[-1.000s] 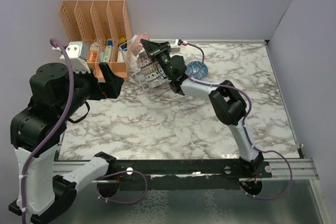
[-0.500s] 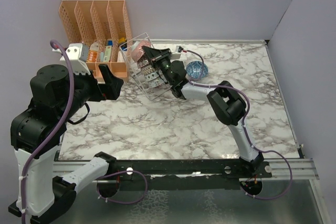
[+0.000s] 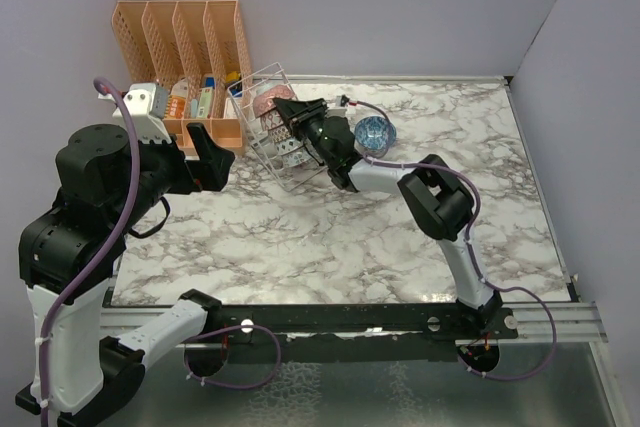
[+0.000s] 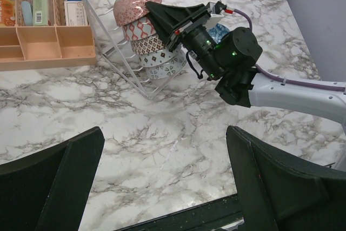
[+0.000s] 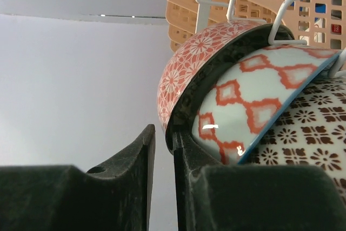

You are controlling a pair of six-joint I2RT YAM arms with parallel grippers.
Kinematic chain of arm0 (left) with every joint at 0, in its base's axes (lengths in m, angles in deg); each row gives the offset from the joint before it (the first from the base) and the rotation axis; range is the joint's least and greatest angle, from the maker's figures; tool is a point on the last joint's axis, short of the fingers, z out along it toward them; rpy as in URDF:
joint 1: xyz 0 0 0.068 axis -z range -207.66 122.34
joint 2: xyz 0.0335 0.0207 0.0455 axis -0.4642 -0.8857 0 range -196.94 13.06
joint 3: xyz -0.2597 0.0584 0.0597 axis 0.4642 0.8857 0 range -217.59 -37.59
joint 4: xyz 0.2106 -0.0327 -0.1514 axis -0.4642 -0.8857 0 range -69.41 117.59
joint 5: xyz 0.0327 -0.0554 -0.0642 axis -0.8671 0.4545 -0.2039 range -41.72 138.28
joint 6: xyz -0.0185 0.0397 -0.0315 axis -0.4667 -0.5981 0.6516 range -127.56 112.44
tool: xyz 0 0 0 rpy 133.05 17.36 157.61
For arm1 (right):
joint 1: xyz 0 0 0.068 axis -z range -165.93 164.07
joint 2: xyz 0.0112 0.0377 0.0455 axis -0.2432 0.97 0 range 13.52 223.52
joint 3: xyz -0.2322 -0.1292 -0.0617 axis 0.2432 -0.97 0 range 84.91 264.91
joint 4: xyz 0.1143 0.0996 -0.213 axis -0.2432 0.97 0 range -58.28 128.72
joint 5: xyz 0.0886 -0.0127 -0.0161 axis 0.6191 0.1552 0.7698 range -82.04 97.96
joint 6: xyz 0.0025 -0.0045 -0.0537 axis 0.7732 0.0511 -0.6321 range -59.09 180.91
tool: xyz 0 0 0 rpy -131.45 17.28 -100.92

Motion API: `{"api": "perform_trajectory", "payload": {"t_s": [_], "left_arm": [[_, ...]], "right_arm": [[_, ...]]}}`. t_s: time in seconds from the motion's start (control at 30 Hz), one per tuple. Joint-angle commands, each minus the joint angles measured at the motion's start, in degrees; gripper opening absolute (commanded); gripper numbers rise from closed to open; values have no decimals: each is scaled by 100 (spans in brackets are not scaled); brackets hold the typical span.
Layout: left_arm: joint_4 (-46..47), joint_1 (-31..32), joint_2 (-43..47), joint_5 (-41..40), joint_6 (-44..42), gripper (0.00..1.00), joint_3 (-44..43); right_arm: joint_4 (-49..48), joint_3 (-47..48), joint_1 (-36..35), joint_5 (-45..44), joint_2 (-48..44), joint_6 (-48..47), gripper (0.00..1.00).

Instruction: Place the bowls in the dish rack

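Note:
The wire dish rack (image 3: pixel 257 147) stands tilted at the back left and holds several stacked bowls. The pink-red bowl (image 3: pixel 264 104) is topmost; it also shows in the left wrist view (image 4: pixel 131 5) and the right wrist view (image 5: pixel 189 63), above a red-lattice bowl (image 5: pixel 254 96). My right gripper (image 3: pixel 289 111) is at this bowl's rim, its jaws a narrow gap apart. One finger lies inside the bowl and the other stands just clear of its outside. A blue bowl (image 3: pixel 375 132) sits on the table behind my right wrist. My left gripper (image 4: pixel 165 187) is wide open and empty above the marble.
An orange slotted organizer (image 3: pixel 180 37) with small items stands against the back left wall, touching the rack's left side. Grey walls close the left, the back and the right. The right arm's cable (image 3: pixel 375 97) loops over the table near the blue bowl.
My right gripper has moved down with the pink-red bowl, which now rests on the stack in the rack. The left arm has not moved.

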Motion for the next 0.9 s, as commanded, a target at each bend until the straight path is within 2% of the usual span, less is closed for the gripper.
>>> {"api": "perform_trajectory", "payload": {"t_s": [0.0, 0.33, 0.73, 0.83, 0.87], "left_arm": [[30, 27, 23, -126, -4, 99, -79], [77, 27, 14, -100, 26, 99, -55], [149, 27, -59, -91, 22, 99, -133], [135, 27, -107, -90, 32, 99, -213], [137, 27, -114, -89, 30, 99, -244]], "right_arm": [[282, -133, -42, 2, -532, 118, 20], [605, -421, -40, 183, -881, 294, 33], [1276, -1322, -42, 455, -1852, 189, 36], [1750, -1534, -40, 572, -2326, -194, 37], [2151, -1517, -35, 582, -2514, -416, 40]]}}
